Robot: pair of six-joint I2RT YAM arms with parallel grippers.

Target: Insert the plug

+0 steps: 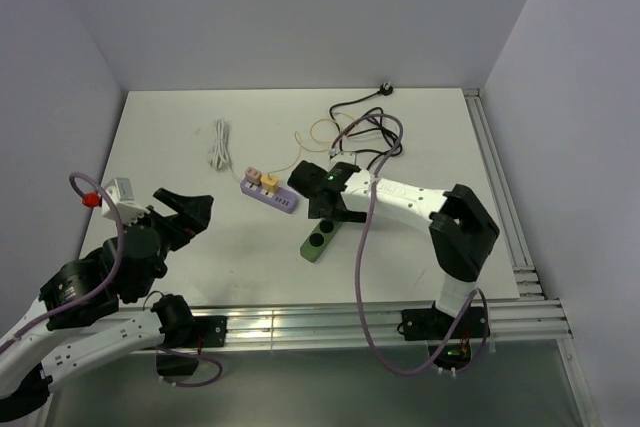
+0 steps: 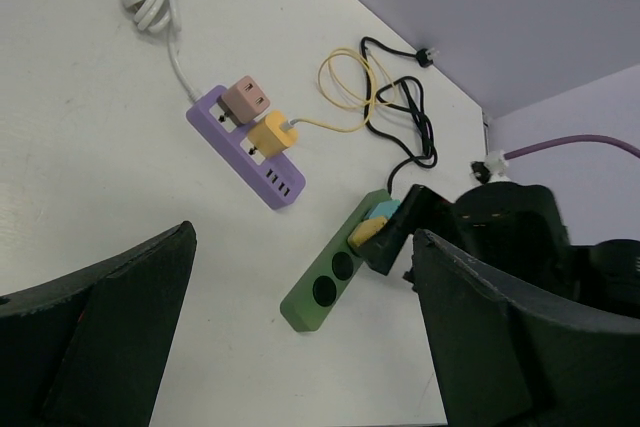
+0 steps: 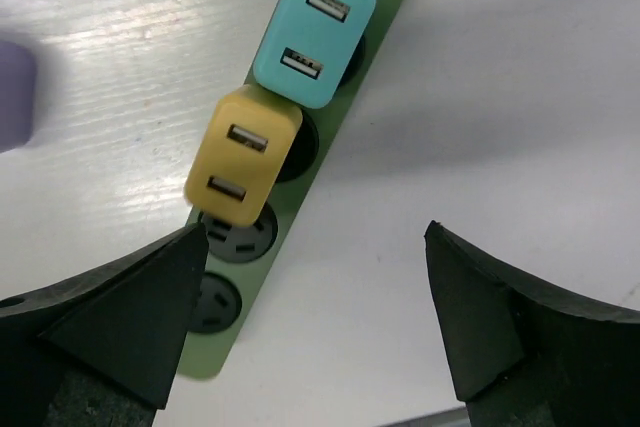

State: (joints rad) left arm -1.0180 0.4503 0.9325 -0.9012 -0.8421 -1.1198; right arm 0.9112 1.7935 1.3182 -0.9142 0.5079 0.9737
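Right wrist: right gripper (image 3: 315, 237) is hovering open over green strip (image 3: 225, 332) w/ yellow plug (image 3: 243, 155) & teal plug (image 3: 314, 30) seated. Left gripper (image 2: 305, 237) is hanging open.

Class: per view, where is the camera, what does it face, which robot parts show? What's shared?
Top external: overhead, rear, facing the table; left arm, right arm show.
Left wrist: faces the purple strip through the open left end effector.
Right wrist: over the green strip; open right end effector shows.
Shared: green strip, all three.

White table (image 1: 170, 137) with green strip (image 1: 318, 240), purple strip (image 1: 268, 195), cables (image 1: 219, 145)
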